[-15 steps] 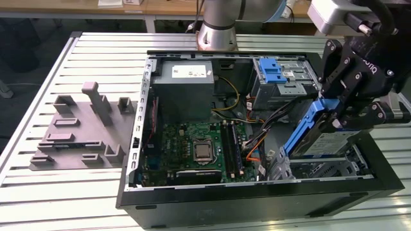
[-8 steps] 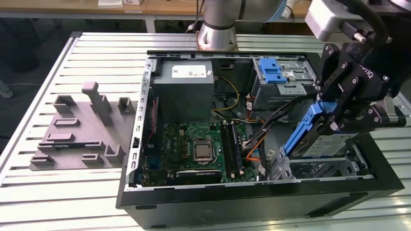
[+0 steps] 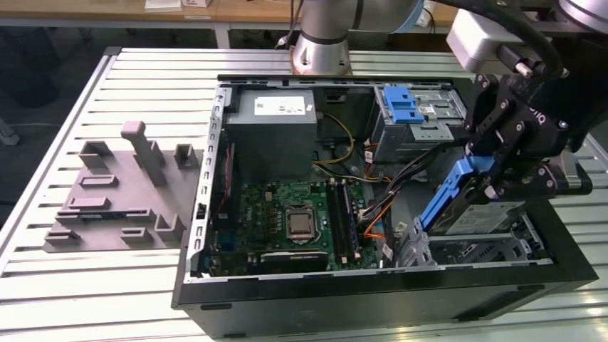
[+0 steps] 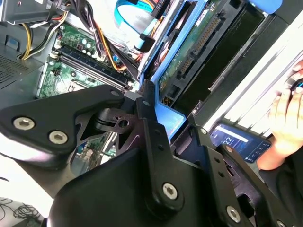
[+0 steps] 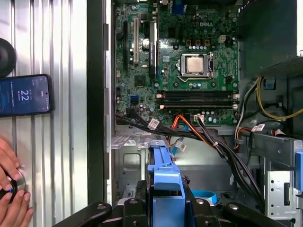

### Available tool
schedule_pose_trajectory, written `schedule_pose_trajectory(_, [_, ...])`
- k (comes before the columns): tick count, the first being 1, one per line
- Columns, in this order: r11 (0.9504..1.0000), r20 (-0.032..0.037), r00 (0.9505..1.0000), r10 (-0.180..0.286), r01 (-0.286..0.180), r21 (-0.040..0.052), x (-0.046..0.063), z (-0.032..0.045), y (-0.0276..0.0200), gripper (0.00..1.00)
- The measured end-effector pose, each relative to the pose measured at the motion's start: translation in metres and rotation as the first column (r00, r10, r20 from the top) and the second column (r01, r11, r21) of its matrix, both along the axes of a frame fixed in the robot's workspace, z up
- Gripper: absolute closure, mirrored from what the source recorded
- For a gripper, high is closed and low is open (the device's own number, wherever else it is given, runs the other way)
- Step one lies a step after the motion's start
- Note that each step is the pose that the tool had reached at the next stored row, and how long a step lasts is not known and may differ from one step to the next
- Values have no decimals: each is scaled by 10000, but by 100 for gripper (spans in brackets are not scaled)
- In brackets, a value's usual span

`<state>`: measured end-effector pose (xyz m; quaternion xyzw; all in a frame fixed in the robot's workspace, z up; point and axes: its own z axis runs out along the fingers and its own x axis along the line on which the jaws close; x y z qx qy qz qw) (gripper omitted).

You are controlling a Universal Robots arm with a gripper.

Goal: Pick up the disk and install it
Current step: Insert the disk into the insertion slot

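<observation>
Black pincer (image 3: 496,187) gripping disk (image 3: 475,217), blue-framed, silver-grey, tilted over drive cage (image 3: 499,248)

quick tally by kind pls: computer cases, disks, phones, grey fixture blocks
computer case: 1
disk: 1, held by the end effector
phone: 1
grey fixture block: 1
total: 4

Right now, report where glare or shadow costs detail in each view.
Exterior view: the light is even, but the black gripper holding the disk reads as one dark mass. Second wrist view: the table slats burn out to white. First wrist view: the motherboard is evenly lit, while the power supply sits darker, in shade.
</observation>
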<state>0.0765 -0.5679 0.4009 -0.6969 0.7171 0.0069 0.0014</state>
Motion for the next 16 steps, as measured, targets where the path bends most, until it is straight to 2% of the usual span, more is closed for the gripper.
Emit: schedule_pose_trajectory(16, [10000,0,10000,0,0,0,2,-152,-8,64])
